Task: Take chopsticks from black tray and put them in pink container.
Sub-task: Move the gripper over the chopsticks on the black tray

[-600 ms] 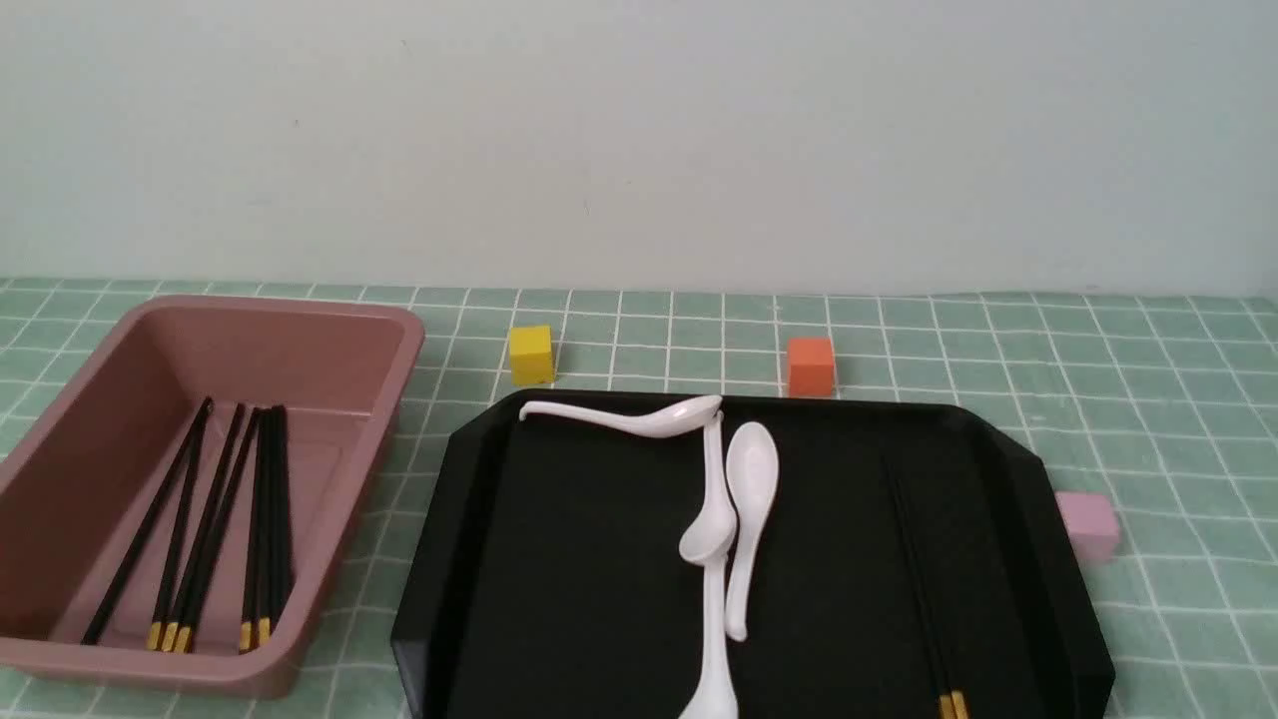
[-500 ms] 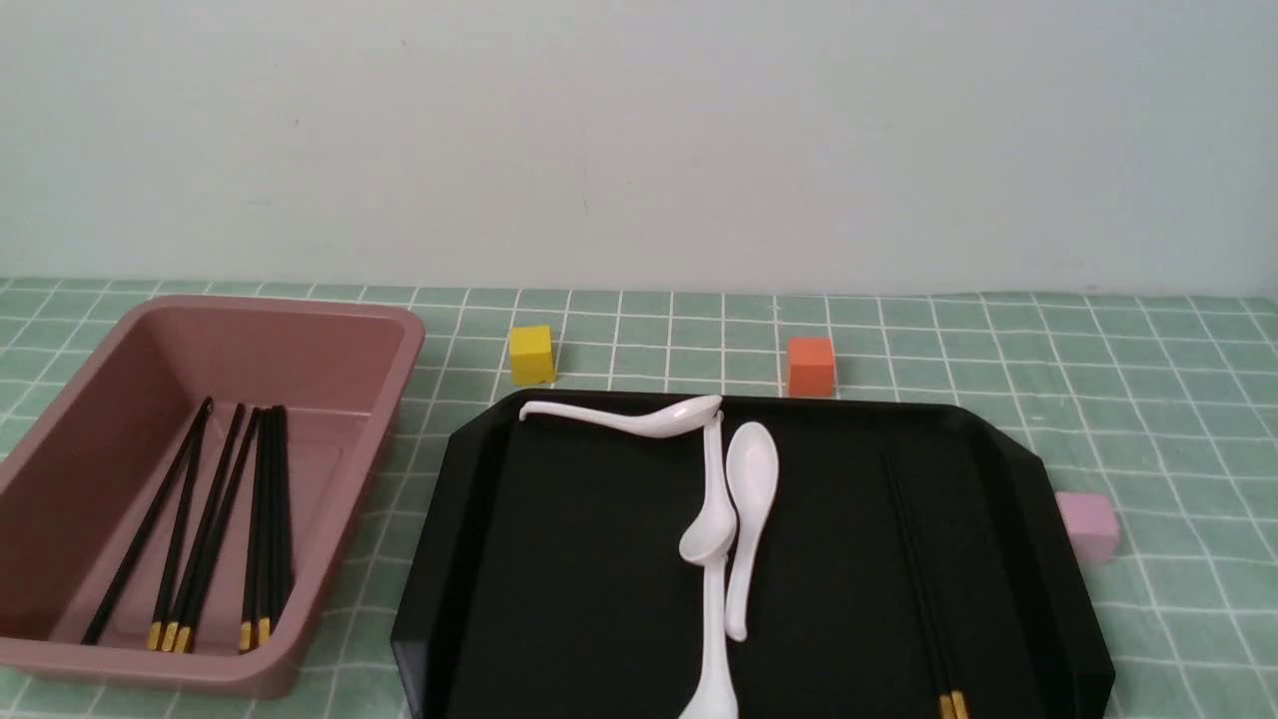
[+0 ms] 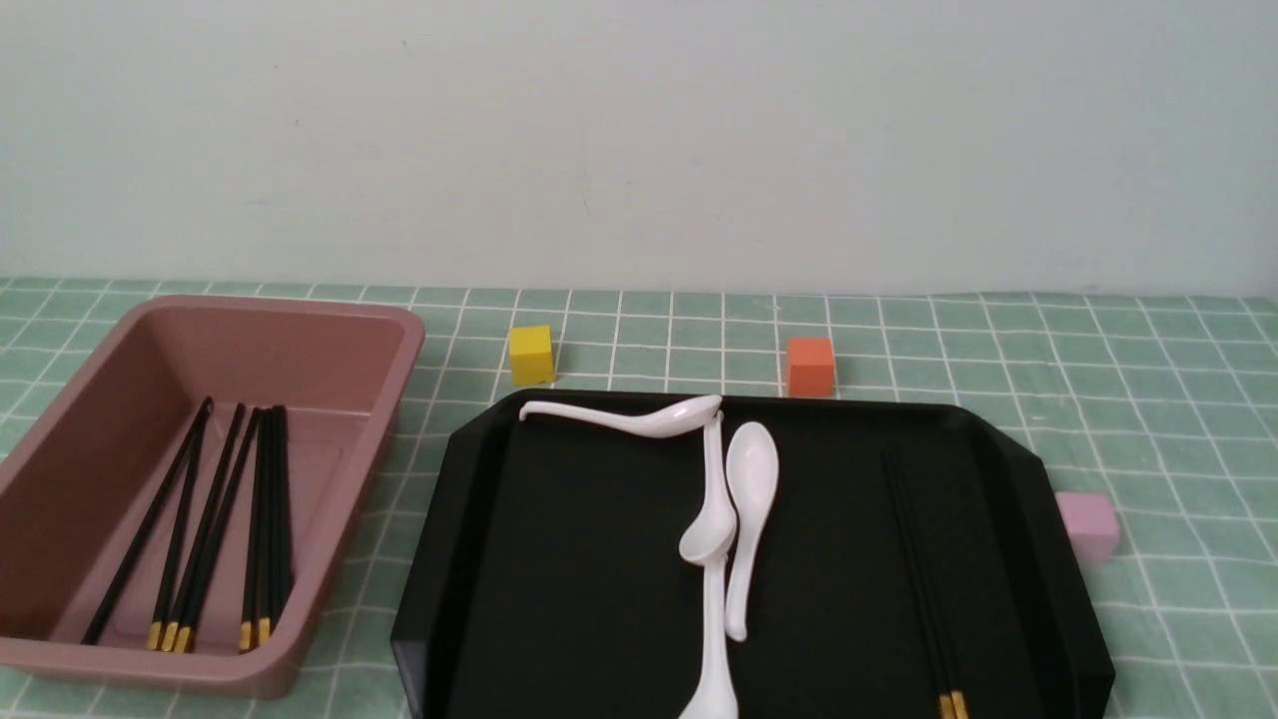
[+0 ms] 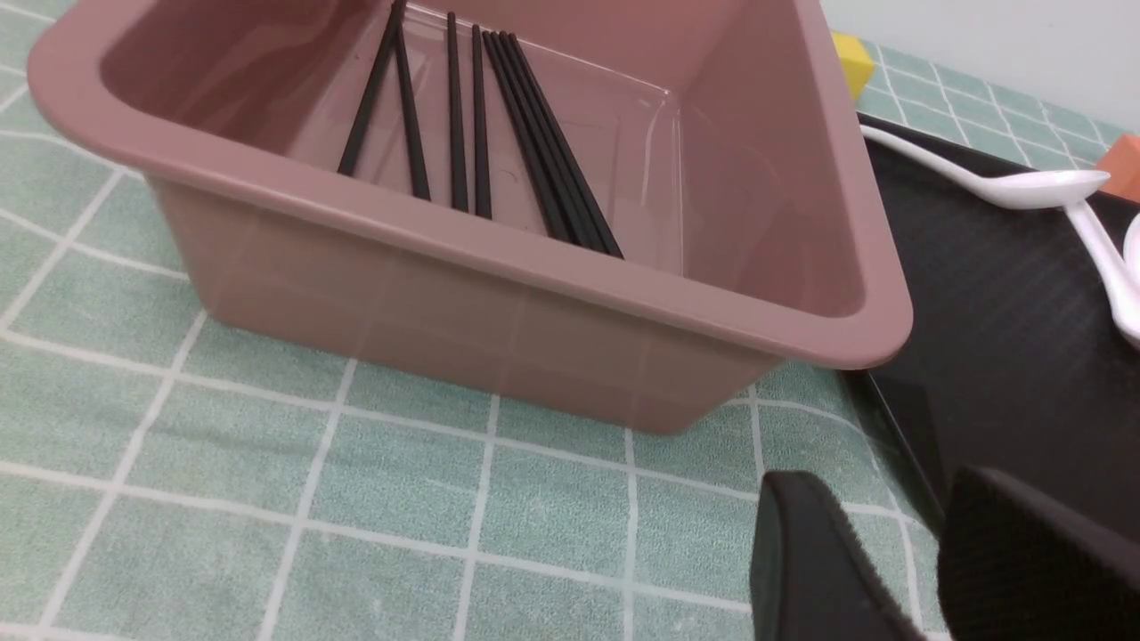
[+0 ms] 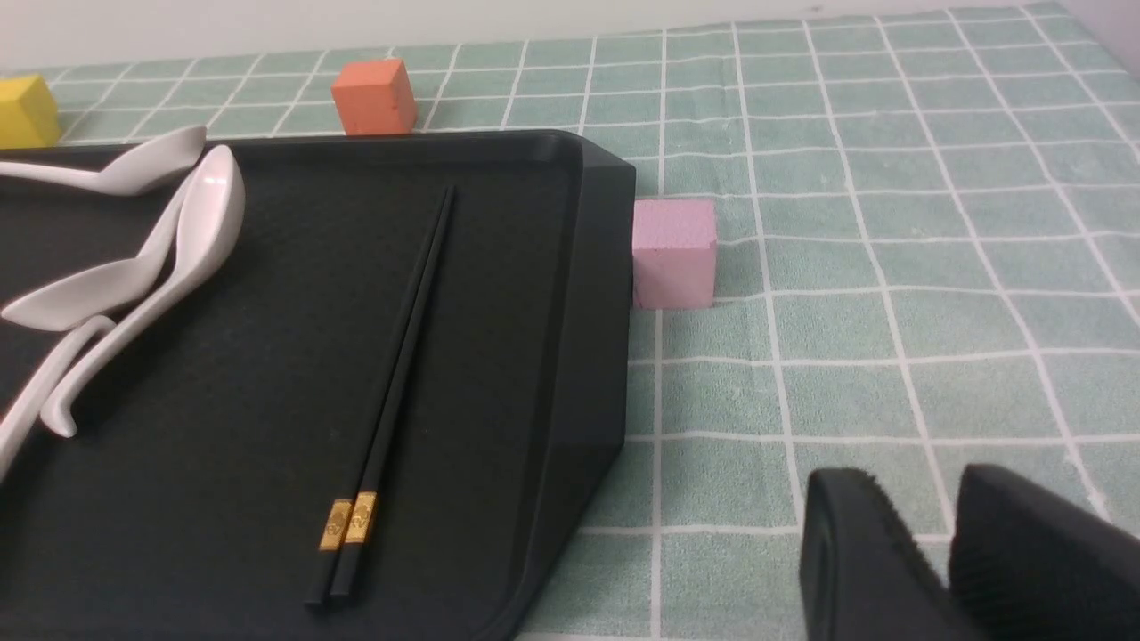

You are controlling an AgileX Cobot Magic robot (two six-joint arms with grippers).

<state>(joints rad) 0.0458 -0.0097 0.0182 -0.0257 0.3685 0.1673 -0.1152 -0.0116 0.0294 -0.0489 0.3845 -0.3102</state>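
Observation:
A pair of black chopsticks (image 3: 924,589) with gold butt ends lies on the right side of the black tray (image 3: 579,559), parallel to its right rim. The right wrist view shows the chopsticks (image 5: 401,356) on the tray (image 5: 267,418), with my right gripper (image 5: 917,485) open over the cloth beside the tray's right rim, holding nothing. The pink container (image 3: 399,335) stands left of the tray with several black chopsticks (image 3: 220,519) inside. My left gripper (image 4: 891,499) hangs open and empty over the cloth near the container (image 4: 499,258). Neither arm shows in the front view.
Four white spoons (image 3: 744,499) lie in the middle of the tray. A yellow cube (image 3: 530,354) and an orange cube (image 3: 810,365) stand behind the tray. A pale pink cube (image 3: 1088,524) sits against the tray's right rim. A green checked cloth covers the table.

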